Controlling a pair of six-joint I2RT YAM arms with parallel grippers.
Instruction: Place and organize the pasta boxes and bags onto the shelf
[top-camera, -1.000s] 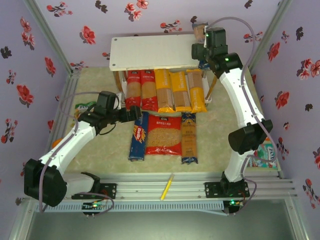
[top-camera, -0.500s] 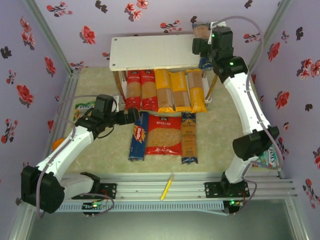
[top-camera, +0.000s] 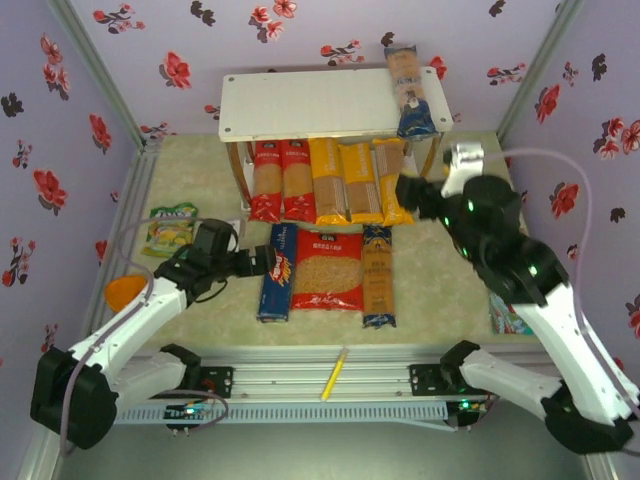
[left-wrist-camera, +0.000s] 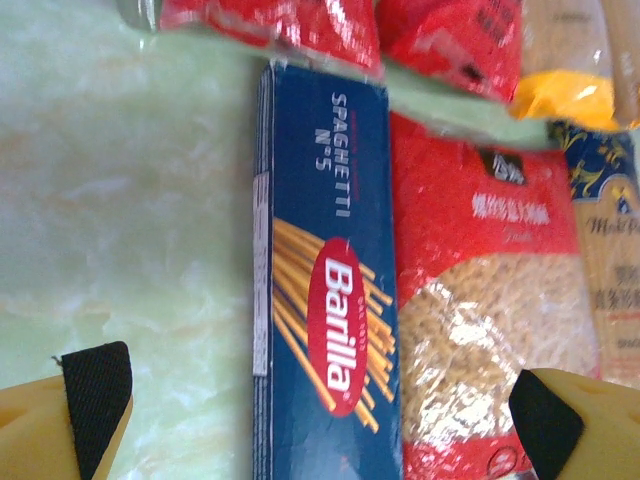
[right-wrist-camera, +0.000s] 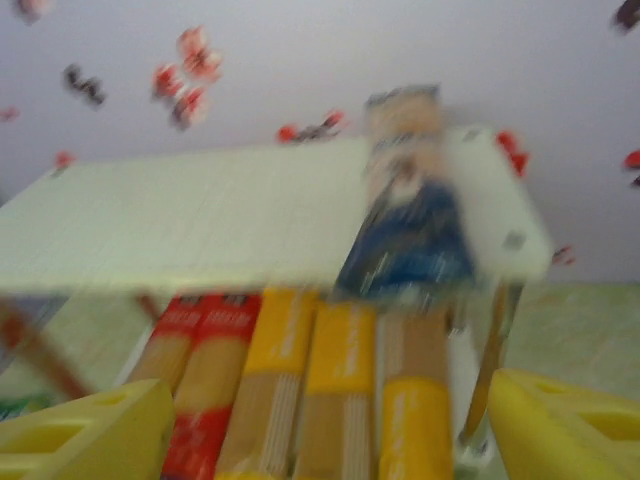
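The white shelf (top-camera: 320, 100) stands at the back. A blue-ended bag (top-camera: 408, 90) lies on the right of its top tier. Two red and three yellow spaghetti bags (top-camera: 330, 180) fill the lower tier. On the table lie the dark-blue box (top-camera: 276, 272), the wide red bag (top-camera: 326, 268) and another blue-ended bag (top-camera: 377, 275). My left gripper (top-camera: 266, 262) hovers open over the box (left-wrist-camera: 325, 300), its fingers straddling the box and part of the red bag (left-wrist-camera: 480, 330). My right gripper (top-camera: 408, 192) is open and empty in front of the shelf (right-wrist-camera: 200, 225), facing the blue-ended bag (right-wrist-camera: 410, 210).
A green sweets packet (top-camera: 172, 225) and an orange object (top-camera: 122, 290) lie at the left. A colourful packet (top-camera: 510, 318) sits under the right arm. A yellow pen (top-camera: 334, 374) rests on the near metal rail (top-camera: 400, 372). Floral walls close in on three sides.
My right arm has pulled back from the shelf top towards the near side, leaving the blue-ended bag there. My left gripper has eased down towards the box.
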